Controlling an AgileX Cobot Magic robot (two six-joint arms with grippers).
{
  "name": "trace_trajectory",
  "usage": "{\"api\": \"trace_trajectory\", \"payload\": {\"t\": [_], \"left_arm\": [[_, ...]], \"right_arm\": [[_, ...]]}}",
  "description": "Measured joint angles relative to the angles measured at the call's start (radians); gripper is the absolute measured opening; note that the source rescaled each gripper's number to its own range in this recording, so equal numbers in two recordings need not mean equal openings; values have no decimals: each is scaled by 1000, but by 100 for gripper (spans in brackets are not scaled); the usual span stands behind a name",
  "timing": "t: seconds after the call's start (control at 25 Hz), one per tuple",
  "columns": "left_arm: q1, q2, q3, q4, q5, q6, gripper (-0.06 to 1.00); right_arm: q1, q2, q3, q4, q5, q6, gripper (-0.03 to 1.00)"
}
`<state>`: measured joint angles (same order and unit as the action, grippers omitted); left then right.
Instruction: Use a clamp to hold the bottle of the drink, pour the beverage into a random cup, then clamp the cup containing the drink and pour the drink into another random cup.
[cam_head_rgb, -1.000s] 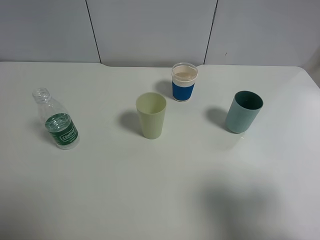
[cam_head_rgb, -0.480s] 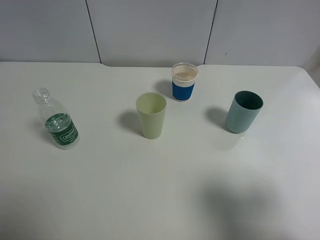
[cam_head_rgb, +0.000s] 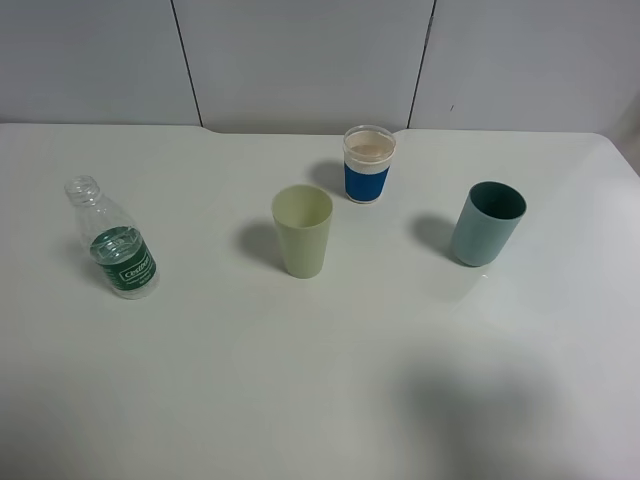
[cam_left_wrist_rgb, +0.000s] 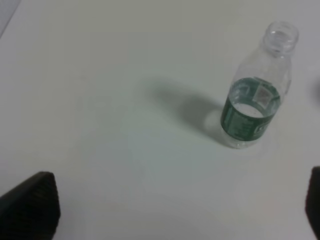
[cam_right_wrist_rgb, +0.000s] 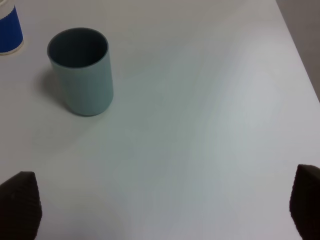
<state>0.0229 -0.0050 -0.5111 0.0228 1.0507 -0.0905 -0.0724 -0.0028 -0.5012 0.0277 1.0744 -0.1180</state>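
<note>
The left gripper (cam_left_wrist_rgb: 180, 210) shows only as two dark fingertips at the edges of its wrist view, spread wide apart with nothing between them; the right gripper (cam_right_wrist_rgb: 165, 212) is likewise parted wide and holds nothing, its dark fingertips far apart over bare tabletop. Neither arm appears in the high view. The bottle (cam_head_rgb: 112, 240) stands upright and uncapped on the left part of the table (cam_head_rgb: 320, 380), clear liquid reaching up within its green label, well apart from the cups; in the left wrist view the bottle (cam_left_wrist_rgb: 255, 90) stands ahead of the spread fingers, untouched. The pale green cup (cam_head_rgb: 302, 230) stands near the middle of the table. Behind it and a little to the right stands the white paper cup with the blue band (cam_head_rgb: 368, 163), closest to the wall. The teal tumbler (cam_head_rgb: 487, 222) stands further right, and it is the cup nearest the right gripper. The table is plain white, smooth and matte, with soft shadows beside each vessel. Behind it runs a light grey panelled wall (cam_head_rgb: 300, 60) with thin dark seams.
</note>
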Motion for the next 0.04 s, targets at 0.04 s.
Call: {"api": "trace_trajectory", "payload": {"t": [0.04], "left_arm": [[0, 0, 0, 0, 0, 0, 100]], "right_arm": [[0, 0, 0, 0, 0, 0, 100]]}}
